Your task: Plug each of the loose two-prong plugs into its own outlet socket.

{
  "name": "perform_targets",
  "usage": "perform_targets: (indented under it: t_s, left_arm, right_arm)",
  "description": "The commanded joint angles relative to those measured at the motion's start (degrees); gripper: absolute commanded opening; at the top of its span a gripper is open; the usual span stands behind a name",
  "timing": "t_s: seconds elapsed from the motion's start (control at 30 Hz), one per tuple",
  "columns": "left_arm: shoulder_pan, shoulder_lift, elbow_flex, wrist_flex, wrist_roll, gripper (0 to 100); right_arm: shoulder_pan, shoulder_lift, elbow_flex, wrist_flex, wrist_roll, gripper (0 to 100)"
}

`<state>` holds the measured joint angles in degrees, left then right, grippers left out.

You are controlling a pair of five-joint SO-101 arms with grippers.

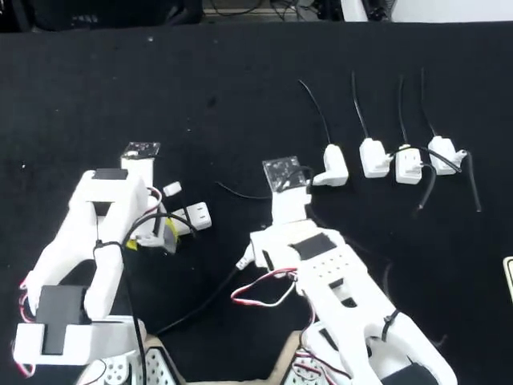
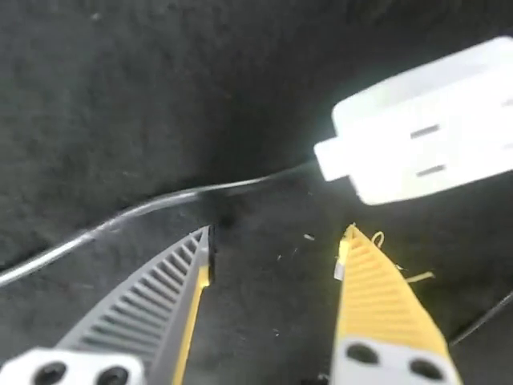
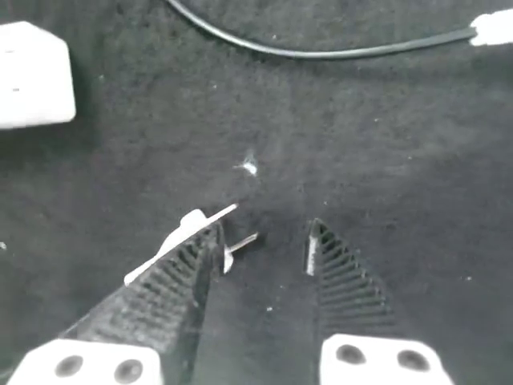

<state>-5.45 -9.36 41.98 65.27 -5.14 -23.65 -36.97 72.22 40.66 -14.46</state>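
Note:
A white outlet socket (image 2: 425, 136) with two slots lies just beyond my left gripper (image 2: 276, 241), which is open with bare cloth between its fingers. A thin black cord (image 2: 160, 204) runs off from the socket. From above, this socket (image 1: 199, 216) sits beside the left arm's gripper (image 1: 160, 233), with a small white piece (image 1: 171, 189) close by. My right gripper (image 3: 264, 233) is open. A small white plug (image 3: 188, 228) with metal prongs rests against one fingertip. Several white plug-and-socket pieces (image 1: 333, 167) lie in a row past the right arm (image 1: 288, 204).
Black cloth (image 1: 240, 88) covers the table. Thin black cords (image 1: 317, 108) trail back from the row of white pieces. A white block (image 3: 32, 76) and a black cord with a white end (image 3: 493, 28) lie ahead of the right gripper. Open cloth lies at the far left.

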Motion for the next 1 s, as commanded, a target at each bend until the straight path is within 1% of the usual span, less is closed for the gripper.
perform_targets:
  t_s: [0.0,0.1,0.17,0.27,0.33,0.4,0.5,0.6,0.7,0.8,0.97]
  left_arm:
    - [-5.32,-2.37,1.36,-2.99,-5.27,26]
    - [-10.24,-2.37,2.42,-7.82,-6.24,26]
    - [-11.91,-2.81,2.24,-8.35,-6.15,26]
    - [-12.09,-2.9,2.24,-8.62,-6.15,26]
    - [-12.62,-2.46,2.15,-11.25,-6.07,26]
    - [-13.93,-2.37,2.42,-13.71,-5.98,26]
    - [-14.81,-2.9,2.07,-14.15,-3.34,26]
    - [-13.67,-2.99,1.45,-12.13,-1.14,26]
    - [-10.59,-2.99,1.19,-9.05,1.93,26]
    - [-7.87,-2.99,1.19,-8.44,6.77,26]
    - [-7.25,-2.81,1.71,-8.53,11.52,26]
  right_arm:
    - [-3.25,-1.45,-4.26,0.35,-2.02,16.2]
    - [-9.05,-1.45,-4.35,-0.09,-1.85,16.2]
    - [-12.48,-1.63,-4.18,-0.7,-1.85,16.3]
    - [-13.1,-1.45,-3.91,-2.29,-2.29,16.0]
    - [-13.1,-1.45,-4.0,-2.46,-2.37,16.0]
    - [-13.27,-1.45,-4.18,-1.49,-2.46,16.0]
    - [-13.36,-1.8,-4.35,1.76,-2.46,16.2]
    - [-13.45,-1.8,-4.44,4.84,-3.08,16.3]
    - [-13.45,-1.54,-4.44,6.33,-8.44,16.3]
    - [-13.27,-1.71,-4.44,6.33,-12.22,16.3]
    - [-13.36,-1.36,-4.09,6.07,-13.27,16.3]
